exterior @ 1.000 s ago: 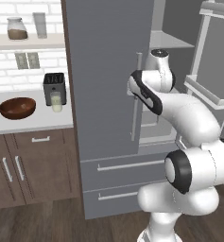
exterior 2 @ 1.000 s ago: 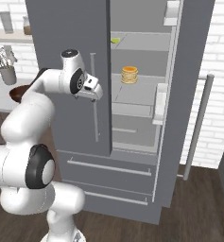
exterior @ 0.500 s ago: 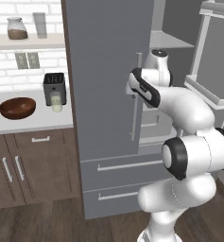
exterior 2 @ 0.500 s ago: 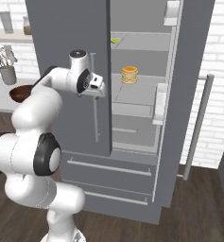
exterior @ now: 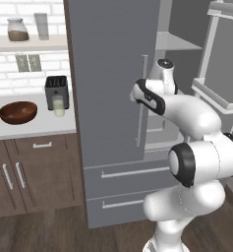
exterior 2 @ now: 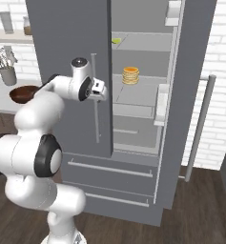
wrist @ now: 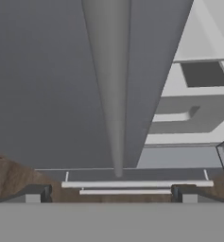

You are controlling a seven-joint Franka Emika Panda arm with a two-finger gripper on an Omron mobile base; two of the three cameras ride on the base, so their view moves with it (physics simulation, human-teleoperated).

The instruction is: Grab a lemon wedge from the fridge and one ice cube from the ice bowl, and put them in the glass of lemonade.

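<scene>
Fridge (exterior 2: 66, 47) handle (wrist: 111, 85) runs down the hand view ahead of the fingertips of the gripper (wrist: 111, 194), which stands wide open and empty. The right door (exterior 2: 190, 95) is swung open. Ice bowl (exterior: 18, 111) and glass of lemonade (exterior: 58, 105) sit on the counter (exterior: 34, 129), well to the left.

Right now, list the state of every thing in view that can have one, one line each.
fridge: right door swung open, left door shut, both drawers shut.
pincer: open, holding nothing, fingers in front of the left door's bar handle.
ice bowl: upright on the counter.
glass of lemonade: upright, part full.
lidded jar: lid on.
</scene>
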